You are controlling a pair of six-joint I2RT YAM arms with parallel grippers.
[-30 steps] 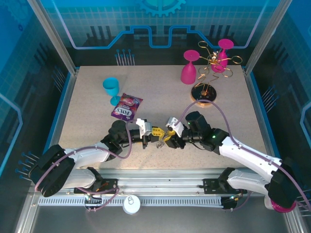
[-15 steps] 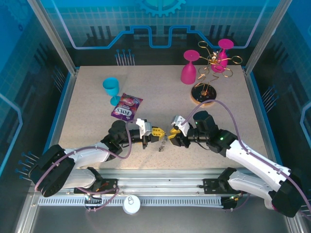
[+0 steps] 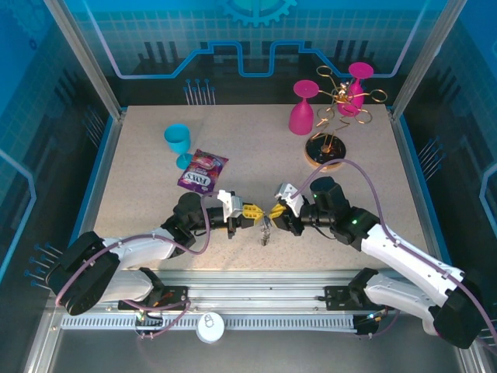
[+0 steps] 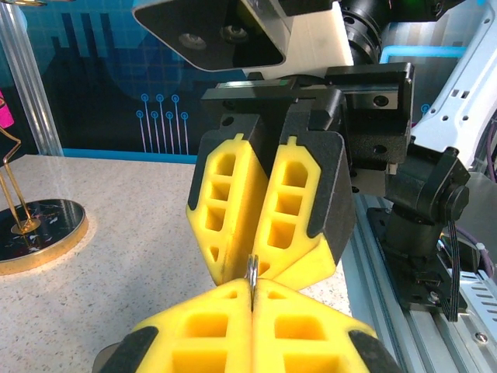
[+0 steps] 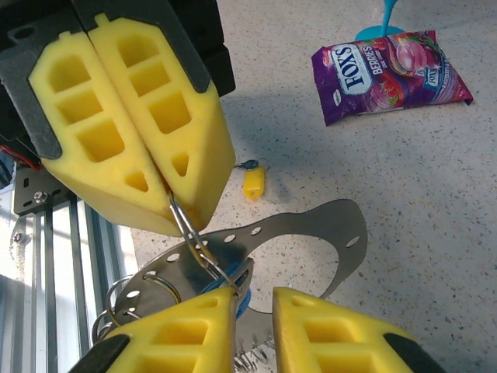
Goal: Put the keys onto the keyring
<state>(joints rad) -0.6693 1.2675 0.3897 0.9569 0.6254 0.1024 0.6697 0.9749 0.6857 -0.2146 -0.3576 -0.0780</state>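
Right wrist view: left gripper point(image 5: 172, 203) is clamping the keyring point(image 5: 189, 233). Right gripper point(image 5: 256, 311) is narrowing around the blue key point(image 5: 243, 299); grip uncertain, threading apparently beginning. 1 yellow key point(image 5: 254, 183) is lying on the tabletop point(image 5: 404, 202).

Robot lab cell: aluminium frame point(image 3: 84, 54), blue circuit-print panels point(image 3: 233, 39), speckled table point(image 3: 248, 148).

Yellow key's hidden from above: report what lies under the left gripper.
The yellow key lies on the table below the left gripper, which pinches a wire ring threaded through a holed metal plate. The plate hides the table beneath it.
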